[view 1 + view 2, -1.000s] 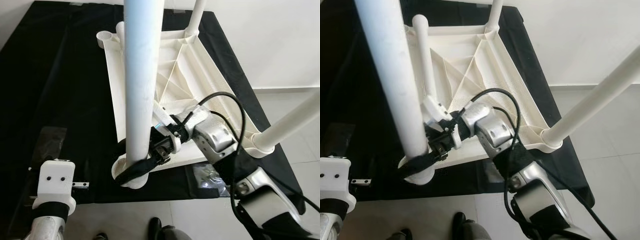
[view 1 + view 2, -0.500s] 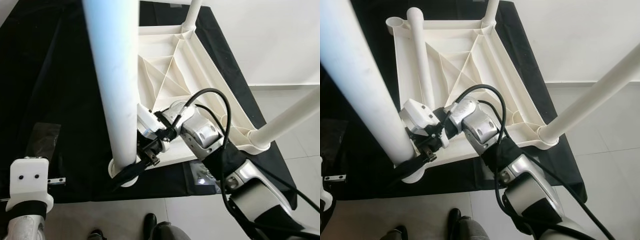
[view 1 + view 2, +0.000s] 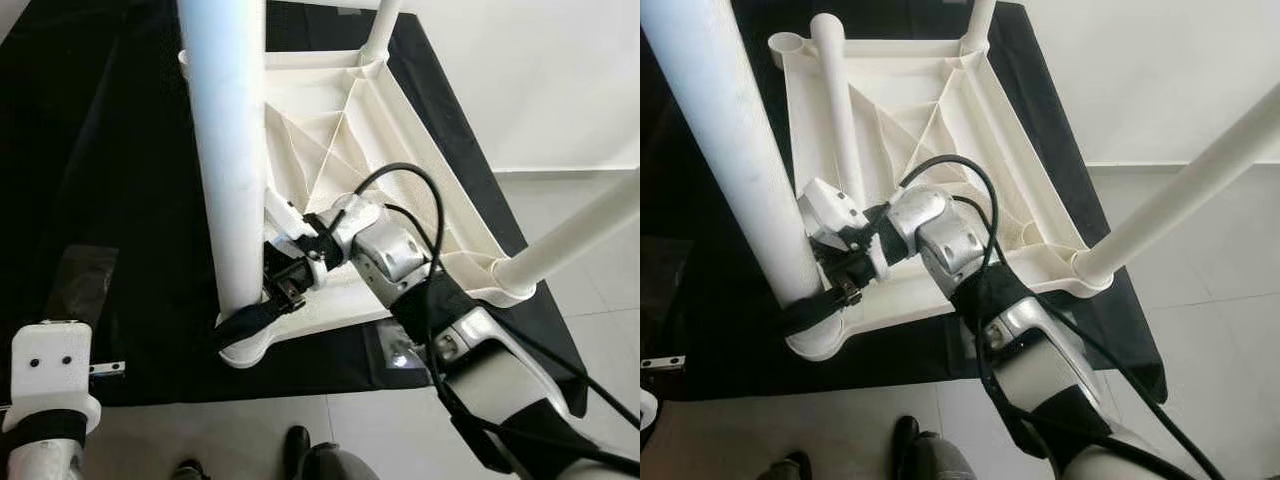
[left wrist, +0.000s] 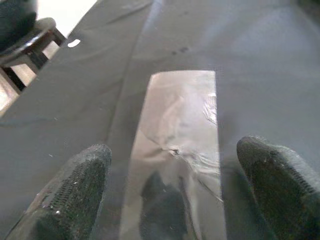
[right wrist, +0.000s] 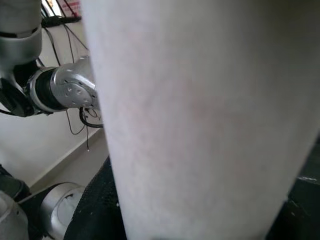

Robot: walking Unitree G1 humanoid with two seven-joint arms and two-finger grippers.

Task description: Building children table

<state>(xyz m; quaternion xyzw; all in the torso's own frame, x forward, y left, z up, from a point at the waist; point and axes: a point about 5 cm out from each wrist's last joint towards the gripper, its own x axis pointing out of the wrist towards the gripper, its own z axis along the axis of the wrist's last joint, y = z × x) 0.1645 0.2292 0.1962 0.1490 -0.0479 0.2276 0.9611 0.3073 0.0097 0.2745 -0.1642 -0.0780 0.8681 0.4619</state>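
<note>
A white plastic children's table (image 3: 1025,150) lies upside down on a black cloth (image 3: 110,170). Three legs stand up from its corners. My right gripper (image 3: 810,312) is shut on the near-left leg (image 3: 228,150) just above its socket, and that leg (image 5: 200,115) sits between the black fingers (image 5: 100,200) in the right wrist view. A loose leg (image 3: 837,105) lies inside the tabletop, beside the bare far-left socket (image 3: 788,44). My left gripper (image 4: 175,147) hangs open over a clear plastic sheet (image 4: 182,120) on the cloth, low at the left.
A small clear bag of hardware (image 3: 403,352) lies on the cloth by the near edge. A clear plastic bag (image 3: 85,280) lies at the near left. A person's dark shoes (image 3: 300,452) stand on the tiled floor (image 3: 590,260) below the cloth.
The whole picture has shifted as the camera moved. My right gripper stays shut on the near-left leg at its base, and the leg now looks more upright. The left arm sits further left in view.
</note>
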